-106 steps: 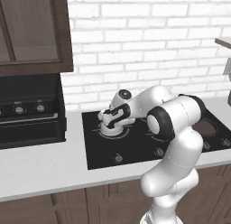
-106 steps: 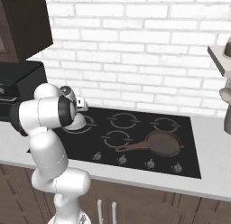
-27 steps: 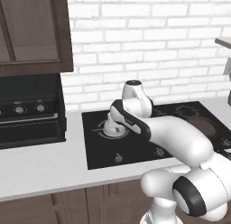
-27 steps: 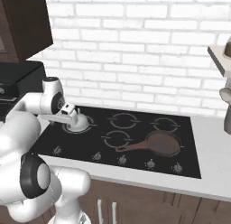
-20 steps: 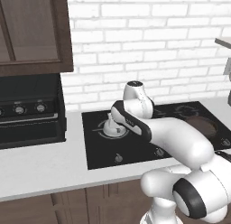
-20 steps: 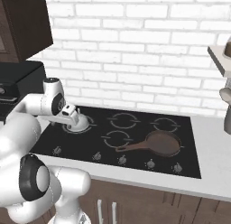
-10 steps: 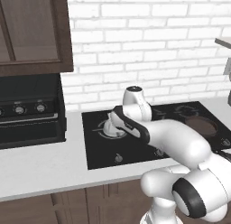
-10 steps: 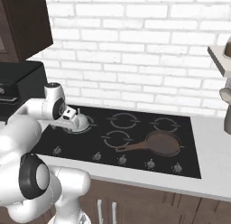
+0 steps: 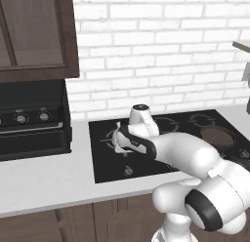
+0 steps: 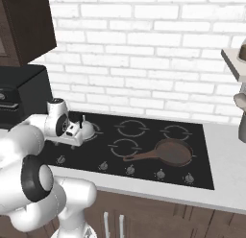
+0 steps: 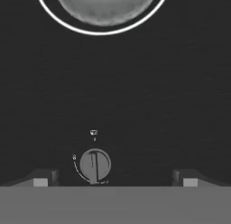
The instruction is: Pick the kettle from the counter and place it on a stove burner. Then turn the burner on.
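1. Now the kettle (image 10: 85, 130) is sitting on the stove burner (image 11: 67, 24) at the far left of the black cooktop (image 10: 144, 150), inside the big ring, not on the counter (image 9: 44, 182).
2. Nothing is being held. The gripper (image 11: 115, 178) is hanging wide open over the near part of the cooktop, with both fingertips (image 11: 43, 179) apart and empty.
3. A small round knob (image 11: 94, 165) is sitting between the fingertips, closer to the left one, just in front of the kettle's ring.
4. I think the kettle part is done and the knob turning is coming next.
5. Because the knob is off to one side, the fingers may be closing on only its edge and slipping off.
6. Pushing down too hard could be bumping the glass instead of turning anything.
7. Other knobs (image 10: 130, 170) are lined up along the near edge, so grabbing the wrong one would heat the wrong ring, maybe under the frying pan (image 10: 170, 152).
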